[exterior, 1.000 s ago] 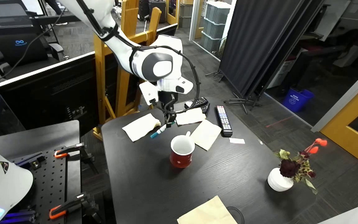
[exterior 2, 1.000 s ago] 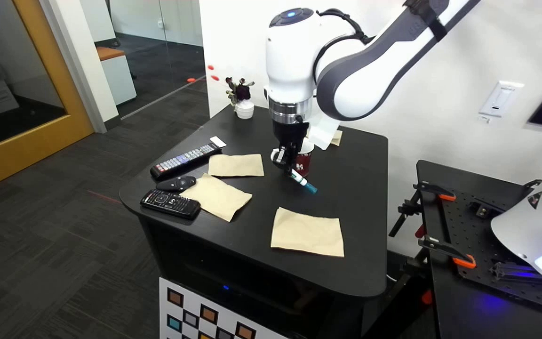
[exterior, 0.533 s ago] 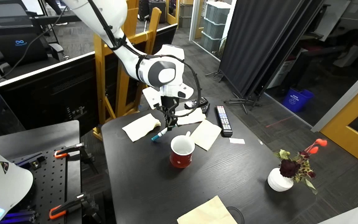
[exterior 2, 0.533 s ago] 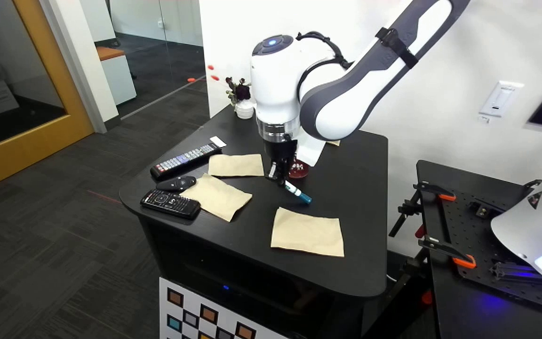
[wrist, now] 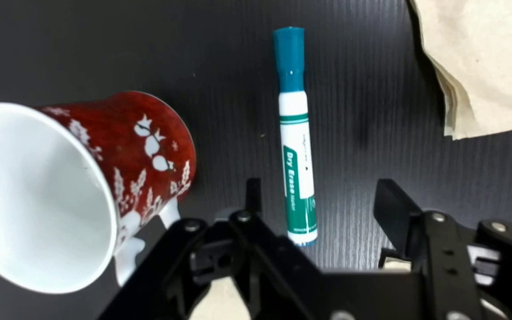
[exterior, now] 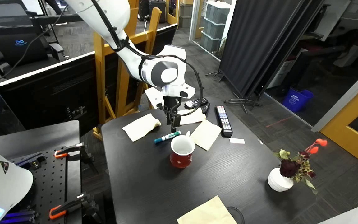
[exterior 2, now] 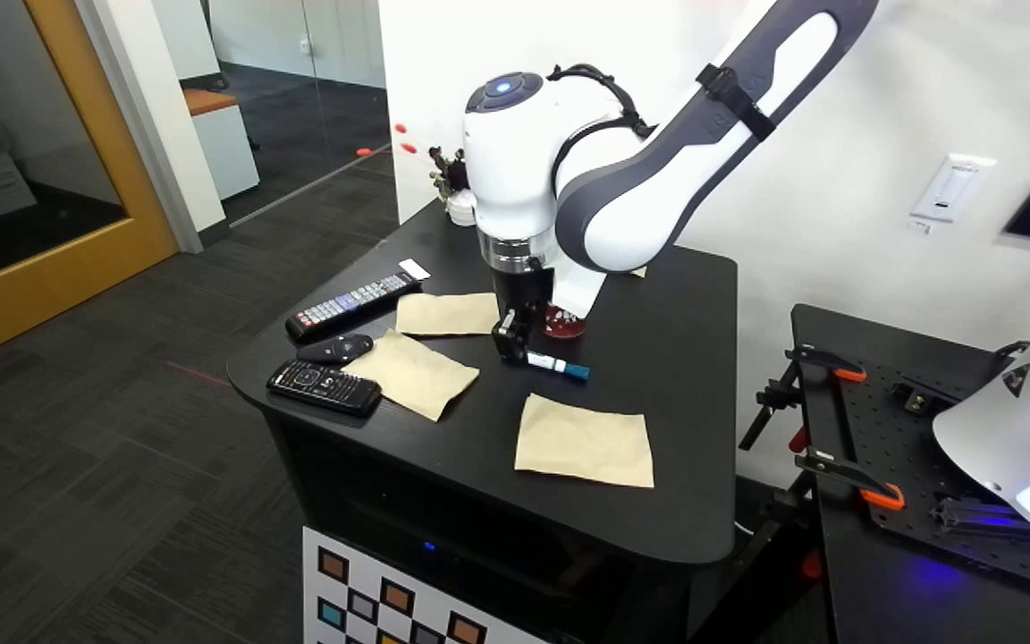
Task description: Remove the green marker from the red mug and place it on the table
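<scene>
A black gripper (wrist: 320, 196) spreads its fingers wide, holding nothing; the green marker (wrist: 298, 155) lies flat on the dark table (wrist: 229, 58), its green-labelled end between the fingers; whether their tips touch wood is hard to tell; the red mug (wrist: 149, 133) stands upright near the marker; farther off, a white vase (exterior: 277, 182) holds flowers (exterior: 290, 168).

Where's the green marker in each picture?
In an exterior view: green marker, below centre, slightly left.
In an exterior view: green marker, partly hidden, below centre, slightly right.
In the wrist view: green marker, just right of centre.
Shared landmark: the red mug beside it.
</scene>
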### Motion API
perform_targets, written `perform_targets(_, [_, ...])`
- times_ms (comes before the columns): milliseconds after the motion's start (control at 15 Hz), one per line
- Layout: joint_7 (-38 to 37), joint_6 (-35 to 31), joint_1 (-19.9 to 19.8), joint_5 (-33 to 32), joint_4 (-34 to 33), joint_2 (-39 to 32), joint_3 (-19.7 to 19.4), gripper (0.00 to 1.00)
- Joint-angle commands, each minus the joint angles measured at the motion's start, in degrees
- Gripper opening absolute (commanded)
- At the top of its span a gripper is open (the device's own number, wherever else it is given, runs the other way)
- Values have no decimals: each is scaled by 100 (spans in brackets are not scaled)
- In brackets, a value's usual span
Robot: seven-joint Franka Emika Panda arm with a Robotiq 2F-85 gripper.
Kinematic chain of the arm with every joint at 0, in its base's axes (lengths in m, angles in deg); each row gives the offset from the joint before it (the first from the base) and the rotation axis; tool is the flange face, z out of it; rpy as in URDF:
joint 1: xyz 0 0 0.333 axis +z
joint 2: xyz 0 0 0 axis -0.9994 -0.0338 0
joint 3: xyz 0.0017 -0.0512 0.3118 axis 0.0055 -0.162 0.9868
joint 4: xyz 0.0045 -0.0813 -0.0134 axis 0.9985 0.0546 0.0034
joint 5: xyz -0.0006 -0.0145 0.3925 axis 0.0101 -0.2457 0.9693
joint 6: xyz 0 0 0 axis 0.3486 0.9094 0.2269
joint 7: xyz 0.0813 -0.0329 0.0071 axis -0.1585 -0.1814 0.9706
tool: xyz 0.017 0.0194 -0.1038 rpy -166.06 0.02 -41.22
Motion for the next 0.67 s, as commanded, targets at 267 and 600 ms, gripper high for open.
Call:
perform_targets(267, [25,216,103,65,-173,-27,-100,100])
perform_targets(600, [45,20,76,79,-52,-13,-81,100])
